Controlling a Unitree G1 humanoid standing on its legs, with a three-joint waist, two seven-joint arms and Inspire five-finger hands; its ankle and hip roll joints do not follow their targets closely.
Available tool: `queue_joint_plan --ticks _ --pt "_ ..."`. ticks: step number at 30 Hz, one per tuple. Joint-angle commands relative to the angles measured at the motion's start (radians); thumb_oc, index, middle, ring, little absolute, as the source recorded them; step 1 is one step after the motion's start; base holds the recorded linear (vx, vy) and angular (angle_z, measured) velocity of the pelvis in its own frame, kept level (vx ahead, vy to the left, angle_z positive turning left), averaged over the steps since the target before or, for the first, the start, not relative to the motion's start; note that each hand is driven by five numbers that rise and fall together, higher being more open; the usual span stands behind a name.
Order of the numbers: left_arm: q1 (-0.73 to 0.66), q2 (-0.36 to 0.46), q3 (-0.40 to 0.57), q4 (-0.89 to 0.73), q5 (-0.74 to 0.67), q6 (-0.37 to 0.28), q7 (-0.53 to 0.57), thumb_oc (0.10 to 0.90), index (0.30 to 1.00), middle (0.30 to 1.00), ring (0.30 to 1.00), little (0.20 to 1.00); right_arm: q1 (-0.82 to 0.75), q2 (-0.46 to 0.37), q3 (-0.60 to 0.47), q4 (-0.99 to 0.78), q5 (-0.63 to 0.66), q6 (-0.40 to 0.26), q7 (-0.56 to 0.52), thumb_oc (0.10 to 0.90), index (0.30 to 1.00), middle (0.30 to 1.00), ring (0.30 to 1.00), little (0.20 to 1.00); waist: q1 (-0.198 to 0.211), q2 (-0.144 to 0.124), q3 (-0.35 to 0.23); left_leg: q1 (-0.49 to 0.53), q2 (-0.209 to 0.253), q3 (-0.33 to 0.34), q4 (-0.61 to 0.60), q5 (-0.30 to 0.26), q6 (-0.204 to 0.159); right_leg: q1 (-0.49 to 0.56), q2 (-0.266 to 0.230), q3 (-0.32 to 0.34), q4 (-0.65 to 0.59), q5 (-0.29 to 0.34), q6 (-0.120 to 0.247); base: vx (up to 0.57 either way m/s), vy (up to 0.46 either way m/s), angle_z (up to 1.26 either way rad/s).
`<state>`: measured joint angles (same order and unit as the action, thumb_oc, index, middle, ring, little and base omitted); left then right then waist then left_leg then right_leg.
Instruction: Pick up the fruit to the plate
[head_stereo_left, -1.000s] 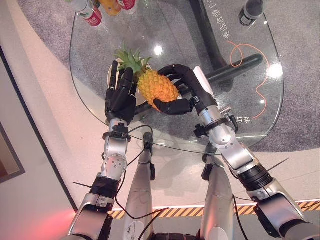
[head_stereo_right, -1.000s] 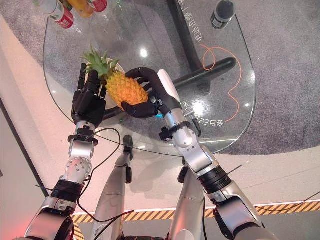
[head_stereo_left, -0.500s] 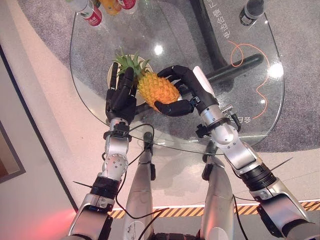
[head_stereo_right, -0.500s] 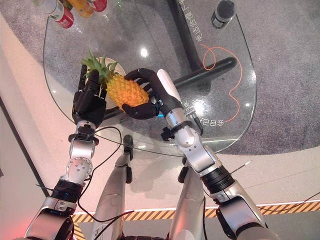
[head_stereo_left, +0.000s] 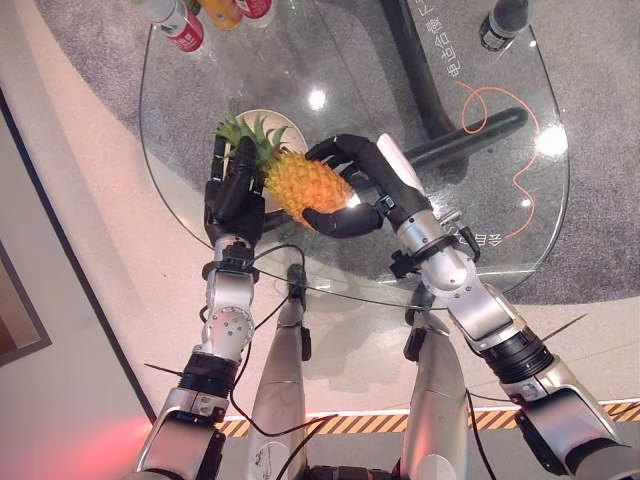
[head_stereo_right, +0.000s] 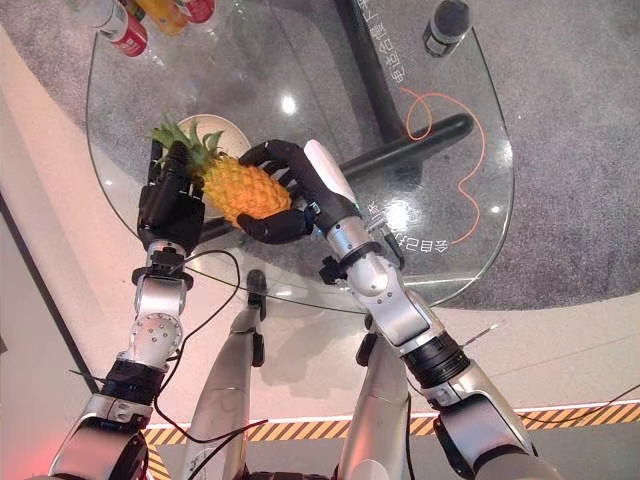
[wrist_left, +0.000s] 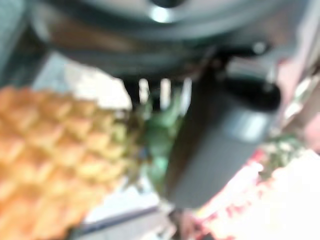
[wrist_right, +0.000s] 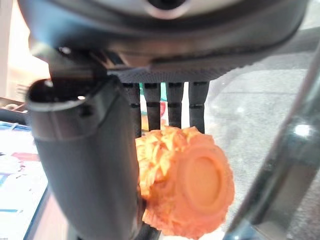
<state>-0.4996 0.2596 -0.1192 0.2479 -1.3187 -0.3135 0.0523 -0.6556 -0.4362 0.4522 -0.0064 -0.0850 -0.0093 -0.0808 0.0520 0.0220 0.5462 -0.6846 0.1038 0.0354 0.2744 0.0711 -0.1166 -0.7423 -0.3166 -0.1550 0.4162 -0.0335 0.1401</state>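
Glass tabletop (head_stereo_left: 480, 130) carries a white plate (head_stereo_left: 285, 125) at its left. Pineapple (head_stereo_left: 305, 185) hangs above the plate's near edge, right hand (head_stereo_left: 375, 185) curled round its body, left hand (head_stereo_left: 232, 190) flat, fingers straight against the crown end. Carry step; next, close the left hand on the crown end and let go with the right.

Right hand (head_stereo_left: 345, 190) curled round pineapple (head_stereo_left: 305, 186), left hand (head_stereo_left: 233, 195) straight-fingered at its crown, over plate (head_stereo_left: 262, 122), glass table (head_stereo_left: 500, 200)
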Motion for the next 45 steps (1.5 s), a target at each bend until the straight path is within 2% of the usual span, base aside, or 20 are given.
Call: queue_joint_plan --ticks 1,9,23,24,25,26,45 --pt "-0.071 0.008 -0.047 -0.196 0.084 -0.008 -0.088 0.100 0.300 0.300 0.300 0.200 -0.089 0.053 0.069 -0.217 0.009 -0.147 0.052 0.100 0.300 0.300 0.300 0.200 0.000 0.041 -0.026 -0.014 0.013 -0.023 0.028 0.006 0.037 0.041 -0.001 0.031 -0.048 0.101 0.017 0.00 0.000 0.00" --pt "-0.082 0.029 -0.059 -0.186 0.073 0.031 -0.104 0.100 0.300 0.300 0.300 0.200 -0.103 0.041 0.072 -0.220 0.005 -0.159 0.054 0.100 0.300 0.300 0.300 0.200 -0.001 0.044 -0.026 -0.007 0.013 -0.020 0.024 0.007 0.037 0.048 -0.002 0.032 -0.055 0.105 0.019 0.00 0.000 0.00" --pt "-0.082 0.028 -0.063 -0.178 0.066 0.019 -0.114 0.100 0.300 0.300 0.300 0.200 -0.109 0.037 0.069 -0.223 0.009 -0.160 0.046 0.100 0.300 0.300 0.300 0.200 -0.002 0.044 -0.026 0.000 0.013 -0.019 0.012 0.010 0.037 0.052 -0.001 0.030 -0.064 0.108 0.021 0.00 0.000 0.00" --pt "-0.083 0.025 -0.062 -0.178 0.068 0.014 -0.112 0.100 0.300 0.300 0.300 0.200 -0.108 0.040 0.067 -0.220 0.009 -0.160 0.039 0.358 0.521 0.521 0.521 0.458 -0.002 0.043 -0.026 0.001 0.012 -0.019 0.012 0.010 0.037 0.052 0.000 0.030 -0.064 0.108 0.021 0.00 0.000 0.00" --pt "-0.083 0.025 -0.061 -0.178 0.068 0.014 -0.112 0.100 0.300 0.300 0.300 0.200 -0.108 0.041 0.066 -0.219 0.011 -0.160 0.038 0.446 0.596 0.596 0.596 0.546 -0.002 0.043 -0.026 0.001 0.013 -0.019 0.011 0.010 0.037 0.053 0.000 0.030 -0.064 0.108 0.021 0.00 0.000 0.00" --pt "-0.082 0.023 -0.058 -0.177 0.069 0.008 -0.112 0.100 0.300 0.300 0.300 0.200 -0.104 0.044 0.062 -0.217 0.018 -0.157 0.037 0.800 0.900 0.900 0.900 0.900 -0.002 0.042 -0.026 0.001 0.014 -0.019 0.012 0.010 0.037 0.052 0.000 0.030 -0.063 0.107 0.021 0.00 0.000 0.00" --pt "-0.084 0.016 -0.046 -0.176 0.092 -0.013 -0.093 0.100 0.300 0.300 0.300 0.200 -0.095 0.055 0.046 -0.210 0.032 -0.159 0.017 0.800 0.900 0.900 0.900 0.900 -0.003 0.043 -0.026 0.003 0.014 -0.018 0.007 0.010 0.035 0.054 0.000 0.030 -0.064 0.105 0.020 0.00 0.000 0.00"
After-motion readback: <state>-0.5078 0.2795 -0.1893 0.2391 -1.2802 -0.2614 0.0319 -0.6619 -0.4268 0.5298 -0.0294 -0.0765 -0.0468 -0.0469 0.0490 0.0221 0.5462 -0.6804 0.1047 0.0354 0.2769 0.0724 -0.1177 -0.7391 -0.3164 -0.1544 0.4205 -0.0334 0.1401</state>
